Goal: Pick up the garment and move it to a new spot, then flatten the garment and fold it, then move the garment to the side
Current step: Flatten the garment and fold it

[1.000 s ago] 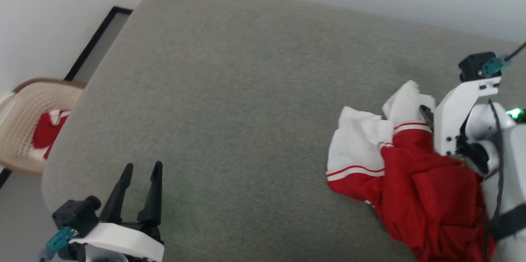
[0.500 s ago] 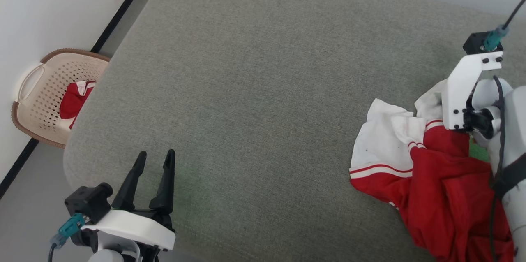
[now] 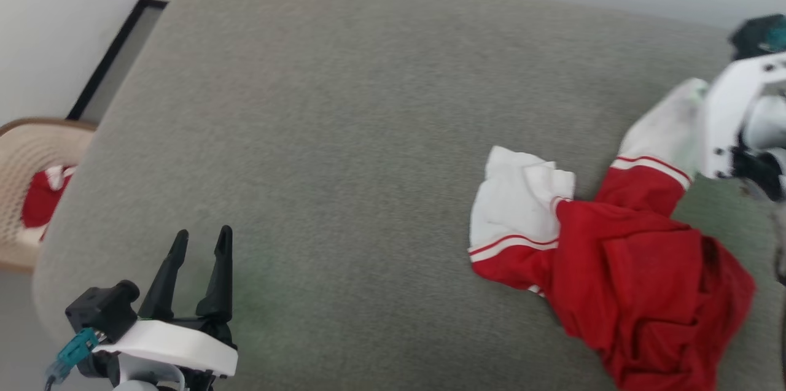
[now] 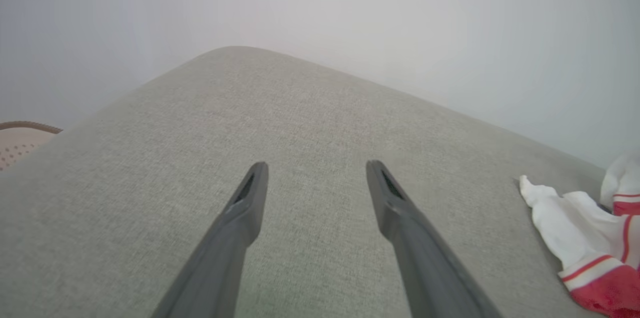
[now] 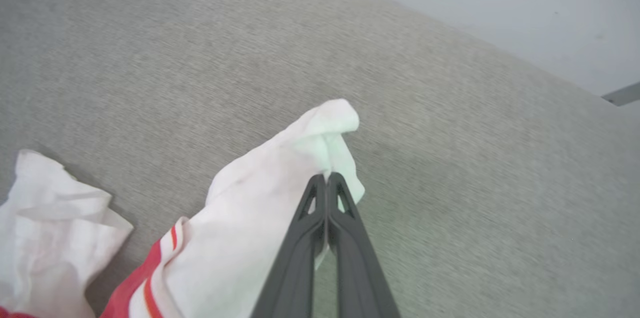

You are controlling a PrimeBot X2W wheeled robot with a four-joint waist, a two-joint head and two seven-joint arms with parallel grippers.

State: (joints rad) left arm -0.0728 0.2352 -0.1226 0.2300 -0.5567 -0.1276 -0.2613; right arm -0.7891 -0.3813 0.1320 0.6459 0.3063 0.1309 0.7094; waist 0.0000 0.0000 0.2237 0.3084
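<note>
From the head view, the garment (image 3: 620, 268) lies crumpled on the right side of the gray cushion (image 3: 344, 108). One white sleeve (image 3: 666, 127) is pulled up toward the right arm's white wrist (image 3: 731, 115), which looks blurry. The fingers there are hidden behind it. The left gripper (image 3: 202, 236) is at the lower left, well apart from the garment. Its fingers are spread and hold nothing. A tan basket (image 3: 24, 151) with a red cloth (image 3: 37, 207) in it sits past the cushion's left edge.

Half a second ago the lifted sleeve touched the other white sleeve (image 3: 516, 207). Now some cushion shows between them. The whole picture has shifted too, so the camera moved.

In the left wrist view, the two spread fingers point over bare cushion. The garment is far off at the right edge.

In the right wrist view, the right gripper (image 5: 327, 176) has its fingers pressed together, pinching the tip of the white sleeve. The sleeve is held up above the cushion.
</note>
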